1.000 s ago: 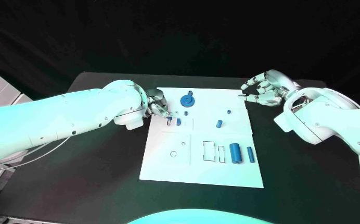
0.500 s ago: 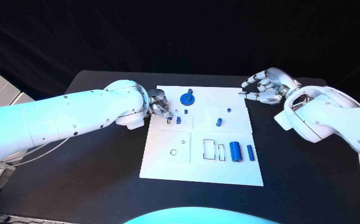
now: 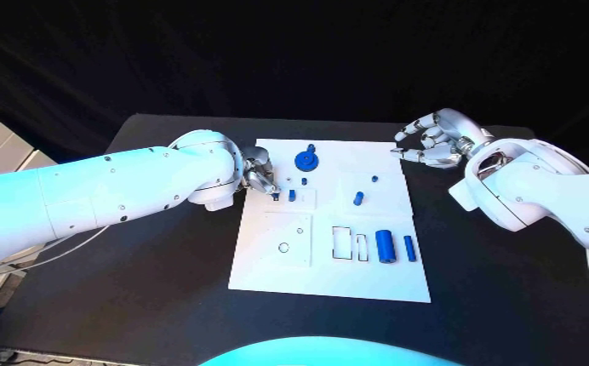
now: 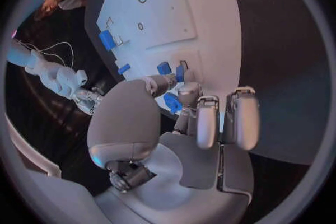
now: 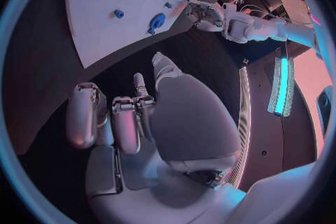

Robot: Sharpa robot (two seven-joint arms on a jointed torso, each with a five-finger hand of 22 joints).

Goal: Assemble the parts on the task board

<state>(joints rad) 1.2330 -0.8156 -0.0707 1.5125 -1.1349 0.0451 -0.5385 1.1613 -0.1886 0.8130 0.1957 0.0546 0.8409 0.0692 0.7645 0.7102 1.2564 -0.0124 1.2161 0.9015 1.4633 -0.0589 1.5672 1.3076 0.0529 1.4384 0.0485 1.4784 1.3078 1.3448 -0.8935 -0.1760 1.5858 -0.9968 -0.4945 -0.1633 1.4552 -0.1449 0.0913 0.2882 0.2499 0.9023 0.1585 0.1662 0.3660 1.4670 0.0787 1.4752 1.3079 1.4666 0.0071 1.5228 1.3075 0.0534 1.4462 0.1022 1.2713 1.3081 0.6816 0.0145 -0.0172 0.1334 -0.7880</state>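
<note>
The white task board (image 3: 280,268) lies mid-table. On it sit a round blue part (image 3: 305,160), small blue pieces (image 3: 291,196) (image 3: 358,199) (image 3: 373,181), and two blue cylinders (image 3: 385,248) (image 3: 410,248). My left hand (image 3: 260,174) hovers over the board's left edge, its fingertips pointing down beside the small piece (image 4: 180,73). In the left wrist view the thumb and a finger (image 4: 187,93) stand close together with something blue behind them; a grip is unclear. My right hand (image 3: 430,144) hangs off the board's far right corner with its fingers (image 5: 129,117) curled in, holding nothing.
Outlined slots (image 3: 351,245) and two small holes (image 3: 283,249) mark the board's near half. Black table (image 3: 147,298) surrounds the board on all sides. My left forearm (image 3: 122,191) crosses the table's left part.
The left hand's fingertips have shifted slightly at the board's left edge. The right hand has stayed where it was.
</note>
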